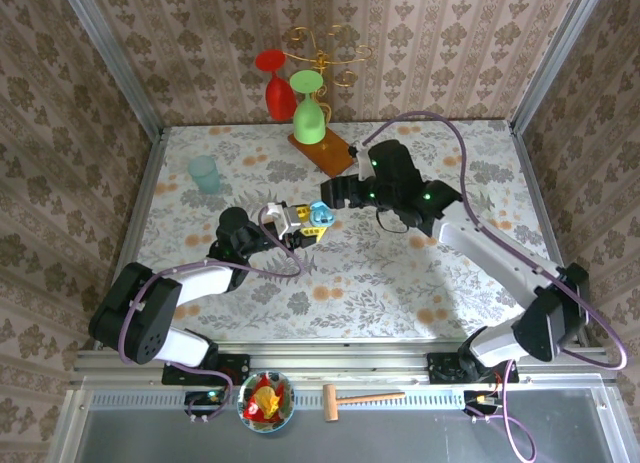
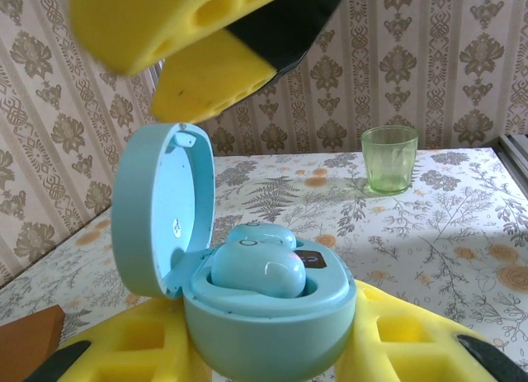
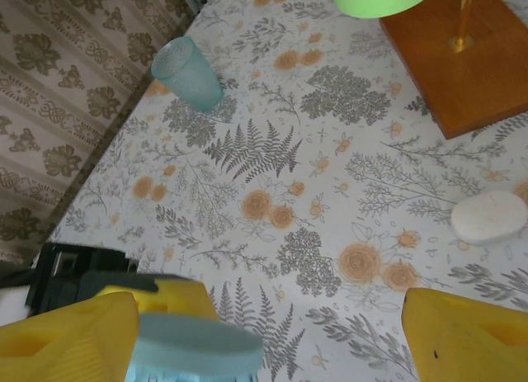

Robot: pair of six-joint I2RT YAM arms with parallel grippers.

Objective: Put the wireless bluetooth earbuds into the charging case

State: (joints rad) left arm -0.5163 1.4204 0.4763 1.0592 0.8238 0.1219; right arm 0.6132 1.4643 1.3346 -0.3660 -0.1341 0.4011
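A light blue charging case (image 2: 264, 316) sits between the yellow pads (image 2: 412, 341) of my left gripper (image 2: 268, 341), which is shut on it. Its lid (image 2: 161, 209) stands open at the left. Two light blue earbuds (image 2: 256, 271) lie in its wells, one behind the other. My right gripper (image 3: 272, 332) hovers just above the case, open wide with nothing between its yellow fingers (image 3: 466, 337); the lid's edge (image 3: 198, 349) shows below its left finger. From above, the case (image 1: 318, 218) is at the table's middle, held in the left gripper (image 1: 305, 226) with the right gripper (image 1: 332, 195) right beside it.
A teal cup (image 1: 205, 173) stands at the back left. A wooden stand base (image 1: 322, 151) carries a red glass (image 1: 278, 88) and a green glass (image 1: 308, 108) at the back. A rounded white case (image 3: 488, 217) lies on the cloth near the base.
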